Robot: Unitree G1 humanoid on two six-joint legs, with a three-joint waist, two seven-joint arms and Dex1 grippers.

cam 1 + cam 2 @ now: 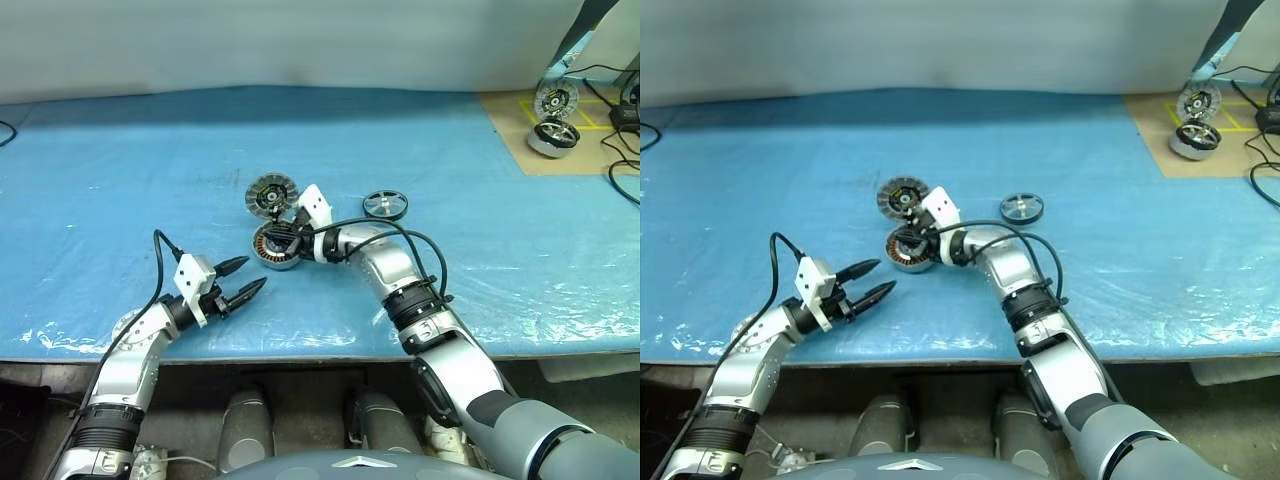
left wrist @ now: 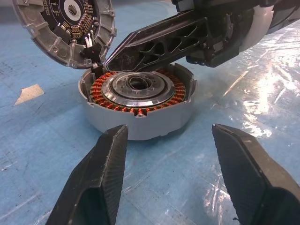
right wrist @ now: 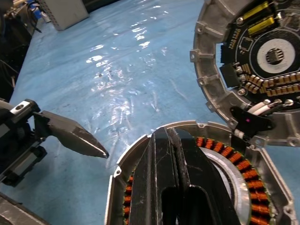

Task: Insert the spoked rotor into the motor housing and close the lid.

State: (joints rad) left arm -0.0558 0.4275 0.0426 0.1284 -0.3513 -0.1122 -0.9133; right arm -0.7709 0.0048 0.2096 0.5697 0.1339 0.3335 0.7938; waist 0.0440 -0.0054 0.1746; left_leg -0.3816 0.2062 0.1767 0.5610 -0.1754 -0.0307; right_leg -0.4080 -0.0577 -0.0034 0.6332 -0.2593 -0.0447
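Copper windings ring the motor housing (image 2: pixel 138 103), which sits open on the blue table (image 1: pixel 120 180) with its lid (image 2: pixel 65 28) tipped up at the far rim and the spoked rotor (image 1: pixel 385 205) well apart to the right. The job, I judge, is to fetch that rotor — squarely by its rim. The right gripper (image 3: pixel 171 154), pressed shut and empty, hangs over the windings; the left gripper (image 1: pixel 240 280) waits spread wide, empty.
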